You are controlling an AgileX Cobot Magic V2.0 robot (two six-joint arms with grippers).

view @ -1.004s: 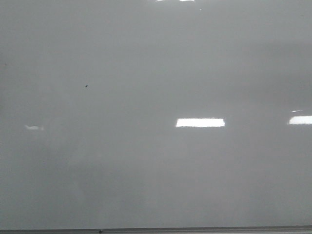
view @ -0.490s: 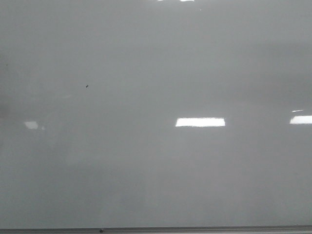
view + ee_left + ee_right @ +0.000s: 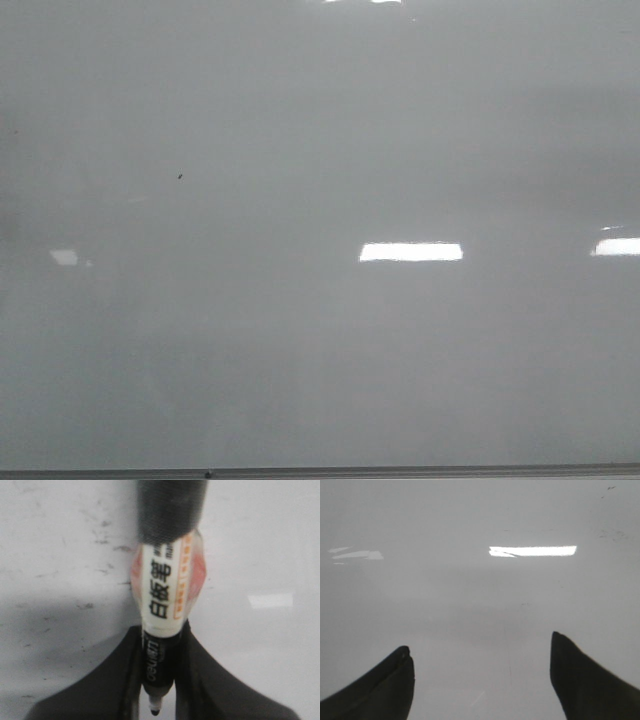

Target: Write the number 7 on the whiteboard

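The whiteboard (image 3: 320,350) fills the front view, glossy pale grey, and neither gripper shows there. No number 7 shows on it in any view. In the left wrist view my left gripper (image 3: 159,680) is shut on a black marker (image 3: 160,655) with a white label. The marker's bare tip (image 3: 155,711) points back between the fingers, over the scuffed board (image 3: 260,540). In the right wrist view my right gripper (image 3: 480,642) is open and holds nothing, its dark fingers (image 3: 575,680) wide apart over the board (image 3: 480,595).
A tiny black speck (image 3: 179,176) sits on the board's upper left. Bright rectangular light reflections (image 3: 410,251) lie across the middle and right. A thin grey metal edge (image 3: 400,470) runs along the bottom of the board.
Only the faint reflection at the board's left has shifted slightly; nothing else differs.
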